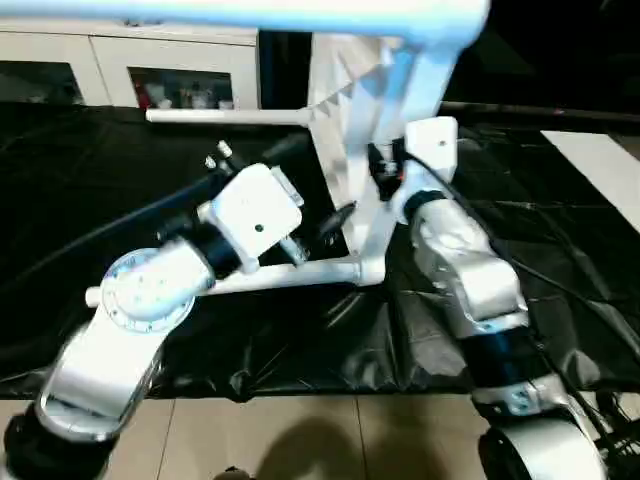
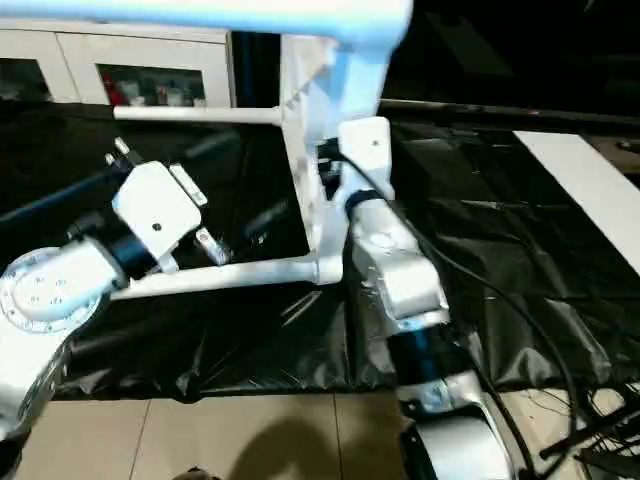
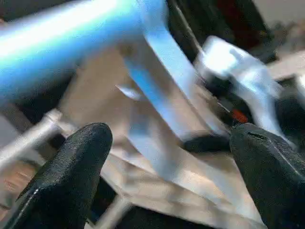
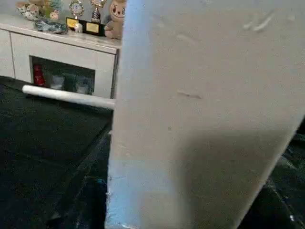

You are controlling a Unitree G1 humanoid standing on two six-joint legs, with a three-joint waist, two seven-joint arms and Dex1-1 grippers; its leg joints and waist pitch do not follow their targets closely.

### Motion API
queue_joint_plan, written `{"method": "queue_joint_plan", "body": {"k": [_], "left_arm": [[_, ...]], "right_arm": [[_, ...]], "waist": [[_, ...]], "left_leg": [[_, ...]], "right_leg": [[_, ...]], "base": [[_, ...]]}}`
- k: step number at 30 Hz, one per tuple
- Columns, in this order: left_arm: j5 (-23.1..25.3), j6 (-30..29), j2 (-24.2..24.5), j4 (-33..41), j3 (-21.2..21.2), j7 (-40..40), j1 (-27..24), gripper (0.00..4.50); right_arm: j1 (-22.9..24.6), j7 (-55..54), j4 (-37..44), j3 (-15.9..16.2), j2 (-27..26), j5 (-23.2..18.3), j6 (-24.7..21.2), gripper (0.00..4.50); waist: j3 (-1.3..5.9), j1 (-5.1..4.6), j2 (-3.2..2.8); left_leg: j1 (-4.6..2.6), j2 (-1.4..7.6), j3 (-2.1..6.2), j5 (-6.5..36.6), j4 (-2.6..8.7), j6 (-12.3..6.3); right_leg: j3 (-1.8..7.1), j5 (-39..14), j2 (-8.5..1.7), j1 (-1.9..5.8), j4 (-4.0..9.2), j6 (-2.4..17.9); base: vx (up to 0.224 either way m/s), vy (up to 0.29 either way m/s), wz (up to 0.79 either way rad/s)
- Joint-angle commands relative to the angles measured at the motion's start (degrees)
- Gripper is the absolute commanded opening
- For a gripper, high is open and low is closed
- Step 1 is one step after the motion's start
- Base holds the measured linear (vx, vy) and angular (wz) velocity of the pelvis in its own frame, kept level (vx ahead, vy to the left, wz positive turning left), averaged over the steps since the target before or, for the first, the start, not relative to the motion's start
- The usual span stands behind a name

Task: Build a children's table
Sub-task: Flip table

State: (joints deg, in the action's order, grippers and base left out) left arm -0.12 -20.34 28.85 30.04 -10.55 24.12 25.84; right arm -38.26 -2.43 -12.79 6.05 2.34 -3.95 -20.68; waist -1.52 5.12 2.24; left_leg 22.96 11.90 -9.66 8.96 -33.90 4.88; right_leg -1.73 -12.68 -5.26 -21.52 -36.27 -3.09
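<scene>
You've got the table top standing on edge on the black sheet, w/ legs sticking out sideways from it: one leg low toward the left arm, another leg higher on that side, a third across the top of the view. Left gripper is spread wide, grasping nothing, well above the low leg. Right gripper is up against the top; can't tell if it's clenched.

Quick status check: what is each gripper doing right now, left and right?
Left gripper: open, holding nothing, fingers apart before the children's table.
Right gripper: cannot be told.
</scene>
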Motion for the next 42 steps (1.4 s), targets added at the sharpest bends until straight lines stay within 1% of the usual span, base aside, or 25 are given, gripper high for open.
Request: {"method": "queue_joint_plan", "body": {"k": [1,2,3,5,7,8,10,13,15,16,17,19,20,21,22,23,26,28,30,32,33,35,36,38,42], "left_arm": [[1.87,2.65,1.14,-0.05,1.27,-0.67,1.19,4.50],[2.00,2.83,1.24,-0.04,1.33,-0.67,1.26,4.50],[4.08,4.26,2.46,0.53,1.75,-1.02,1.27,4.50],[4.62,6.34,3.16,1.63,2.86,-0.85,0.34,4.50],[5.08,8.12,3.19,2.02,3.85,-1.46,0.22,4.50],[5.33,8.70,3.24,2.28,4.37,-1.74,0.34,4.50],[4.80,10.66,3.15,2.69,5.33,-1.59,0.67,4.50],[3.98,12.64,3.08,3.41,5.98,-1.14,0.93,4.50],[2.09,14.02,3.55,5.20,7.49,-0.15,0.97,4.50],[2.73,15.48,4.32,5.12,8.43,-0.20,1.14,4.50],[3.62,16.51,4.98,4.78,9.03,-0.38,1.33,4.50],[4.97,17.32,5.92,4.15,9.80,-0.66,1.79,4.50],[9.52,17.94,7.58,2.29,10.40,-2.75,2.46,4.50],[12.32,18.95,8.84,-0.20,11.34,-4.25,2.97,4.50],[12.47,19.10,8.94,-0.49,11.47,-4.35,3.00,4.50],[14.01,20.39,10.12,-3.10,12.19,-4.98,2.85,4.50],[15.82,20.93,11.54,-4.99,12.28,-5.37,2.38,4.50],[17.99,21.58,13.48,-7.27,12.49,-5.47,2.16,4.50],[20.08,23.16,15.04,-8.90,12.71,-6.09,2.35,4.50],[23.16,24.90,17.63,-11.39,12.41,-6.26,3.14,4.50],[25.13,25.46,18.91,-13.81,12.15,-6.50,3.99,4.50],[25.86,25.26,19.44,-14.65,12.03,-6.41,4.32,4.50],[27.19,24.73,20.07,-15.68,12.05,-6.66,4.74,4.50],[28.07,24.28,20.66,-16.99,12.20,-6.82,5.18,4.50],[30.90,23.11,21.51,-21.59,12.39,-8.56,6.96,4.50]], "right_arm": [[1.50,0.02,-3.56,-1.52,-0.04,-0.64,-1.73,2.02],[1.51,0.06,-3.59,-1.58,-0.07,-0.69,-1.69,2.54],[1.70,0.60,-3.82,-1.92,-0.30,-1.07,-1.54,2.67],[1.99,0.81,-4.06,-2.16,-0.49,-1.01,-0.91,2.70],[2.17,1.54,-3.95,-1.94,-0.28,-1.02,-0.32,2.88],[2.43,2.13,-3.63,-1.87,-0.20,-1.13,0.04,3.01],[3.13,3.29,-2.48,-1.77,0.01,-1.47,0.63,3.10],[4.07,4.49,-0.94,-1.61,0.48,-1.80,0.68,3.34],[5.91,6.14,0.70,-1.56,1.58,-1.85,1.43,3.52],[6.98,8.41,1.79,-1.43,2.21,-2.83,1.89,3.52],[7.62,10.17,2.60,-1.26,2.60,-3.61,2.10,3.52],[8.26,12.32,3.91,-0.86,3.21,-4.10,2.17,3.52],[9.12,15.32,5.42,-0.52,4.11,-5.14,3.09,3.52],[10.11,18.24,6.55,-0.68,5.09,-6.48,3.82,3.52],[10.22,18.53,6.66,-0.73,5.19,-6.62,3.87,3.52],[11.29,21.06,7.50,-0.91,6.58,-7.44,4.19,3.52],[12.06,22.58,8.12,-0.72,7.83,-7.50,4.48,3.52],[13.01,23.70,9.44,-1.12,8.93,-7.80,4.52,3.52],[13.86,24.66,10.67,-1.75,9.93,-8.25,4.59,3.52],[15.29,26.81,12.73,-2.35,11.61,-8.74,4.89,3.52],[16.28,28.54,14.27,-2.21,12.77,-9.28,4.98,3.52],[16.60,29.04,14.77,-2.10,13.15,-9.38,5.04,3.52],[17.01,30.05,15.52,-1.69,13.85,-9.29,5.24,3.52],[17.56,31.50,16.68,-1.08,14.82,-9.15,5.42,3.52],[20.52,40.30,23.68,1.93,19.54,-12.30,3.46,3.52]], "waist": [[2.53,-0.40,-0.53],[2.59,-0.28,-0.71],[2.60,-0.33,-0.71],[2.64,-0.37,-0.85],[3.00,-0.30,-1.29],[2.96,-0.25,-1.13],[3.06,-0.12,-1.53],[2.98,-0.14,-1.46],[2.92,-0.01,-1.01],[2.93,0.01,-0.69],[2.88,0.13,-0.87],[2.87,-0.04,-0.50],[2.84,-0.03,-0.70],[2.79,-0.07,-0.58],[2.75,-0.10,-0.60],[2.74,-0.05,-0.80],[2.79,0.04,-0.78],[2.79,0.00,-1.53],[2.71,0.08,-1.34],[2.71,0.18,-1.48],[2.68,0.21,-1.96],[2.63,0.27,-1.88],[2.59,0.24,-2.10],[2.54,0.28,-1.96],[2.32,0.48,-2.25]], "left_leg": [[-1.84,0.36,0.17,19.50,4.67,7.12],[-1.89,0.36,0.17,19.34,4.65,7.06],[-1.93,0.38,0.15,19.27,4.65,7.05],[-1.82,0.36,0.21,19.09,4.68,7.08],[-1.95,0.41,0.22,18.26,4.45,7.50],[-1.85,0.38,0.17,17.75,4.45,7.35],[-1.71,0.30,0.10,15.77,4.28,6.94],[-1.63,0.34,0.00,14.64,4.22,6.65],[-1.64,0.37,-0.15,14.13,4.16,6.39],[-1.56,0.41,-0.15,13.71,4.18,6.00],[-1.55,0.45,-0.12,13.54,4.21,5.86],[-1.55,0.47,-0.20,12.53,4.15,5.25],[-1.50,0.50,-0.15,12.50,4.17,5.21],[-1.52,0.50,-0.18,12.79,4.10,5.00],[-1.54,0.44,-0.12,13.30,4.13,4.86],[-1.57,0.40,-0.11,13.44,4.14,4.88],[-1.74,0.48,-0.07,13.77,4.19,5.13],[-1.75,0.46,0.08,14.74,4.28,5.44],[-1.76,0.41,0.09,15.66,4.26,5.18],[-1.84,0.44,0.16,16.27,4.25,5.08],[-1.92,0.43,0.23,16.95,4.28,5.21],[-1.99,0.48,0.27,17.98,4.33,5.09],[-1.91,0.43,0.34,18.37,4.38,5.11],[-1.89,0.48,0.35,18.55,4.35,4.98],[-1.84,0.45,0.45,19.48,4.37,3.93]], "right_leg": [[1.04,-12.85,-1.18,0.09,4.48,3.78],[1.05,-12.56,-1.21,0.07,4.38,3.78],[1.08,-11.99,-1.13,-0.03,4.36,3.72],[1.05,-11.31,-1.14,0.03,4.24,3.67],[1.02,-8.15,-1.03,0.03,3.90,4.45],[1.01,-7.30,-0.97,0.09,3.91,4.66],[1.01,-4.53,-0.97,0.33,3.55,5.35],[1.06,-3.68,-0.91,0.39,3.49,5.65],[1.13,-3.41,-0.89,0.39,3.52,5.71],[1.10,-3.08,-0.87,0.55,3.49,5.74],[1.11,-3.07,-0.95,0.60,3.48,5.63],[1.14,-2.63,-0.92,0.61,3.44,5.50],[1.13,-2.48,-0.86,0.63,3.46,5.39],[1.16,-2.54,-0.83,0.61,3.56,4.93],[1.20,-3.48,-0.89,0.68,3.61,4.69],[1.25,-3.84,-0.90,0.60,3.64,4.82],[1.29,-4.49,-0.93,0.40,3.61,5.92],[1.30,-4.58,-0.91,0.32,3.50,6.84],[1.37,-5.15,-0.81,0.38,3.78,6.57],[1.41,-5.64,-0.86,0.30,3.85,6.58],[1.44,-5.92,-0.86,0.19,3.85,6.88],[1.47,-6.44,-0.87,0.16,3.85,7.26],[1.46,-7.13,-0.91,0.15,3.81,7.67],[1.49,-7.37,-0.96,0.17,3.85,7.91],[1.59,-8.49,-1.00,0.19,4.08,8.16]], "base": [[0.000,0.000,0.00],[0.000,0.000,0.00],[0.000,0.000,0.00],[0.000,0.000,0.00],[0.000,0.000,0.00],[0.000,0.000,0.00],[0.000,0.000,0.00],[0.000,0.000,0.00],[0.000,0.000,0.00],[0.000,0.000,0.00],[0.000,0.000,0.00],[0.000,0.000,0.00],[0.000,0.000,0.00],[0.000,0.000,0.00],[0.000,0.000,0.00],[0.000,0.000,0.00],[0.000,0.000,0.00],[0.000,0.000,0.00],[0.000,0.000,0.00],[0.000,0.000,0.00],[0.000,0.000,0.00],[0.000,0.000,0.00],[0.000,0.000,0.00],[0.000,0.000,0.00],[0.000,0.000,0.00]]}}
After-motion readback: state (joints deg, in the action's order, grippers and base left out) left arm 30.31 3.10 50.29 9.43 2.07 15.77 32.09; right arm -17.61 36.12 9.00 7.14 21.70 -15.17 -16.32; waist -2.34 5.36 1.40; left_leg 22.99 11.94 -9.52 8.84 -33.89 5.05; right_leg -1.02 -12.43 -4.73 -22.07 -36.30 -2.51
